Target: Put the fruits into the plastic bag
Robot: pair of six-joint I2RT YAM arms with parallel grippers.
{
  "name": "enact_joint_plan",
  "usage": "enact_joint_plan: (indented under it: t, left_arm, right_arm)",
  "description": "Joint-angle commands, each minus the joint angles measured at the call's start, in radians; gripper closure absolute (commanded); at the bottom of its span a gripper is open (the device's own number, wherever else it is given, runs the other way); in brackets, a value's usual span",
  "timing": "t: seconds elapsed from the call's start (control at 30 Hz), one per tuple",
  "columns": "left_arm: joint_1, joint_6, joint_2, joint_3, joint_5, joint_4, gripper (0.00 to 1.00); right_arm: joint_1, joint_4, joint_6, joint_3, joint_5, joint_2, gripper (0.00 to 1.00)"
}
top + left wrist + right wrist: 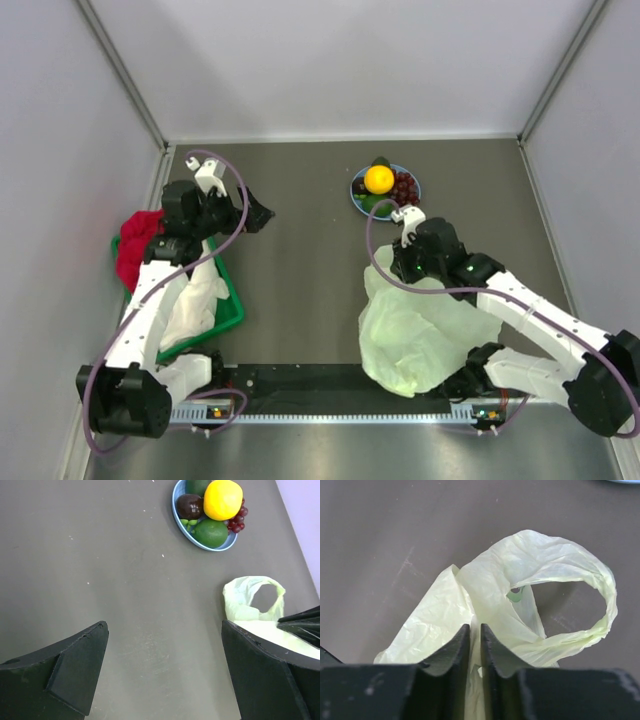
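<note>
The fruits lie on a round blue plate (412,190) at the back: an orange-yellow citrus (379,179), dark red grapes (404,188), a green fruit (211,533) and a small dark fruit (190,506). The pale yellow-green plastic bag (420,335) lies crumpled in front of the plate, its loop handle (560,585) raised. My right gripper (475,635) is shut on the bag's plastic near the handles. My left gripper (165,640) is open and empty above bare table, left of the bag (252,605).
A green tray (232,300) with white cloths (195,305) and a red cloth (135,245) sits at the left under the left arm. Grey walls enclose the table on three sides. A black rail (320,385) runs along the near edge.
</note>
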Motion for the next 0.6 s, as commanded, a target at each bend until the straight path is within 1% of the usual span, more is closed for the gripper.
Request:
enact_joint_plan:
  t: [0.0, 0.07, 0.1, 0.13, 0.23, 0.27, 0.33, 0.37, 0.4, 0.47, 0.57]
  left_arm:
    - [-0.003, -0.030, 0.012, 0.005, 0.057, 0.069, 0.01]
    - [-0.022, -0.050, 0.024, 0.007, 0.077, 0.090, 0.01]
    - [-0.032, -0.056, 0.030, 0.008, 0.076, 0.096, 0.01]
    - [-0.045, -0.067, 0.038, 0.011, 0.079, 0.103, 0.01]
    - [-0.123, -0.066, 0.067, 0.043, 0.077, 0.110, 0.01]
    - [-0.173, -0.062, 0.074, 0.053, 0.077, 0.112, 0.01]
    - [-0.224, -0.067, 0.097, 0.076, 0.120, 0.129, 0.01]
    - [-0.267, -0.076, 0.105, 0.080, 0.143, 0.167, 0.01]
    - [-0.285, -0.085, 0.113, 0.083, 0.201, 0.193, 0.01]
    - [-0.339, -0.107, 0.139, 0.091, 0.249, 0.237, 0.01]
    - [-0.396, -0.087, 0.186, 0.134, 0.281, 0.242, 0.01]
  right_arm:
    - [0.015, 0.031, 0.000, 0.080, 0.001, -0.002, 0.91]
    - [0.021, 0.031, -0.009, 0.116, 0.038, 0.001, 0.96]
    - [0.030, 0.030, -0.020, 0.131, 0.072, 0.006, 0.99]
    - [0.033, 0.030, -0.022, 0.163, 0.093, 0.009, 1.00]
    - [0.047, 0.033, -0.006, 0.230, 0.172, 0.033, 1.00]
    - [0.048, 0.039, 0.013, 0.246, 0.184, 0.039, 1.00]
    - [0.059, 0.066, 0.038, 0.277, 0.228, 0.055, 1.00]
    - [0.061, 0.075, 0.066, 0.284, 0.238, 0.058, 1.00]
    - [0.064, 0.089, 0.078, 0.290, 0.253, 0.061, 1.00]
    - [0.073, 0.135, 0.106, 0.301, 0.253, 0.063, 1.00]
    - [0.082, 0.200, 0.129, 0.291, 0.253, 0.069, 1.00]
